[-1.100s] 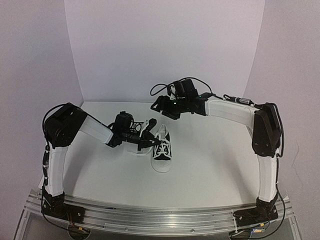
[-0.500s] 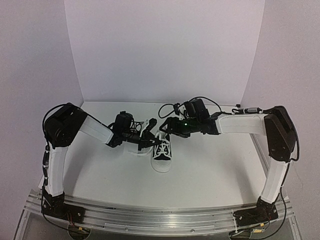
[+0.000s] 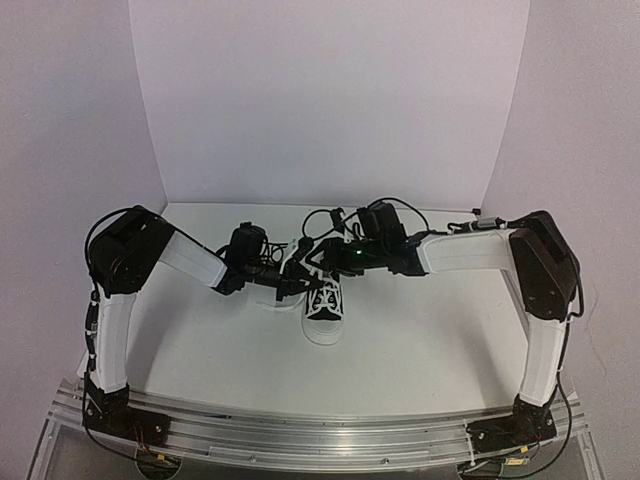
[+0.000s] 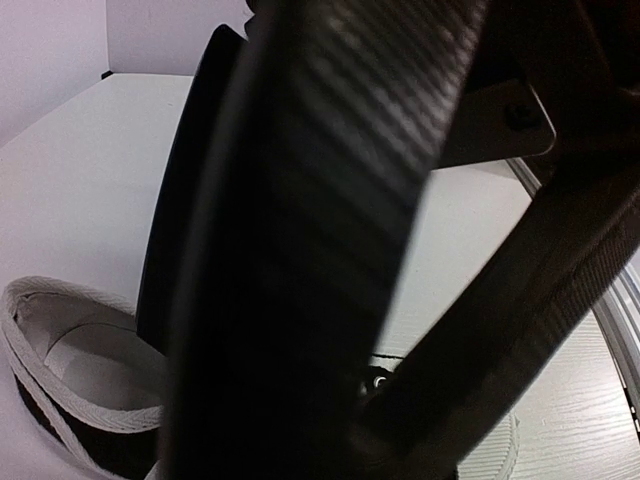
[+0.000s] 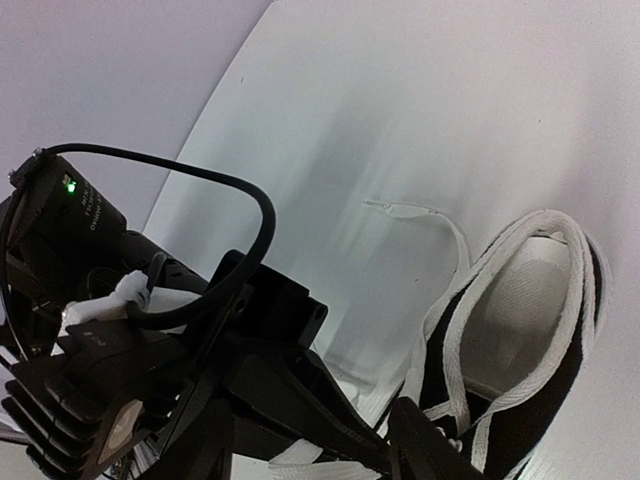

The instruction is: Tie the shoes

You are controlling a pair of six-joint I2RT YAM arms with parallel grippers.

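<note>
Seemingly the sneaker [image 3: 323, 305] lies just below both jaws

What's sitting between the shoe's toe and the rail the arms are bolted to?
Nothing. In the top view, only bare white table lies between the toe cap of the shoe and the rail.

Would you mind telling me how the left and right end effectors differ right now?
The left end effector reaches in from the left of the top view, the right end effector from the right. The left end effector is shut; the right end effector's jaws stand apart. Both meet over the laces of the sneaker.
</note>
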